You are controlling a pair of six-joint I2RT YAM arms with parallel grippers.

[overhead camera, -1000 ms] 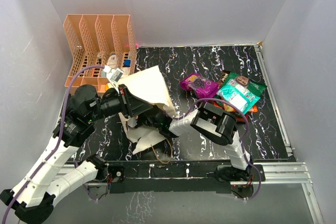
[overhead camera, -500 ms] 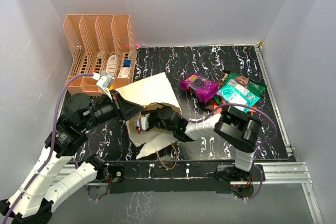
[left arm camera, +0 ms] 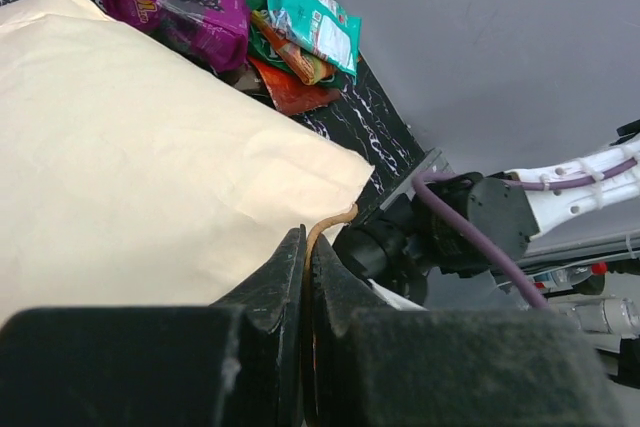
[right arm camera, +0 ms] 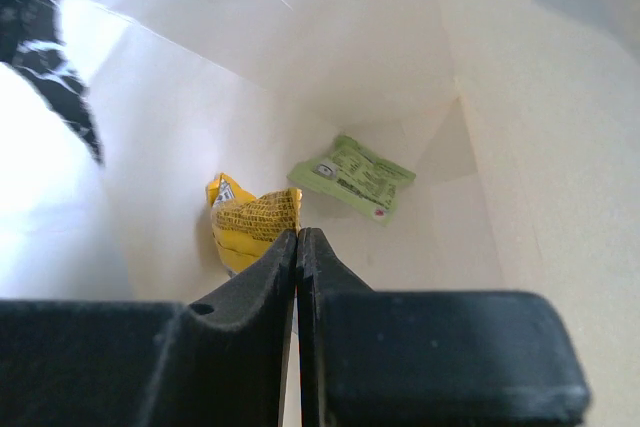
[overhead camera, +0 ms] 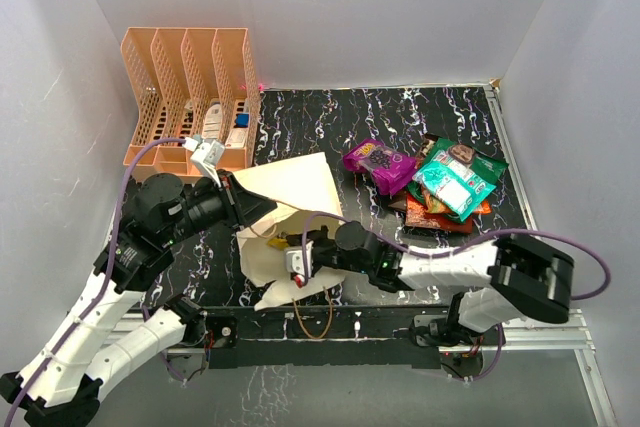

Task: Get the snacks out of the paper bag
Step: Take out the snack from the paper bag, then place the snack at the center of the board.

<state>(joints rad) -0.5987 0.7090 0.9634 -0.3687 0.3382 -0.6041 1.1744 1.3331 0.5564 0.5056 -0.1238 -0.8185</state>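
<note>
Right gripper has risen and drawn back toward the paper bag [overhead camera: 290, 182] mouth. right fingers [right arm camera: 283, 259] are closed at the yellow packet [right arm camera: 250, 222] inside the bag, grip unconfirmed. green packet [right arm camera: 352, 179] lies deeper. left fingers [left arm camera: 290, 259] clamp the bag's cord handle [left arm camera: 326, 221]. Likely two snacks left.

Right arm [overhead camera: 450, 269]: no longer folded beside the snacks [overhead camera: 445, 179]; now it lies stretched along the near side of the table.
Right gripper [overhead camera: 288, 257]: now nearer to the bases, at the mouth of the paper bag [overhead camera: 295, 179].
Paper bag: its upper flap now sits lower.
Left gripper [overhead camera: 244, 209]: moved slightly left and down.
</note>
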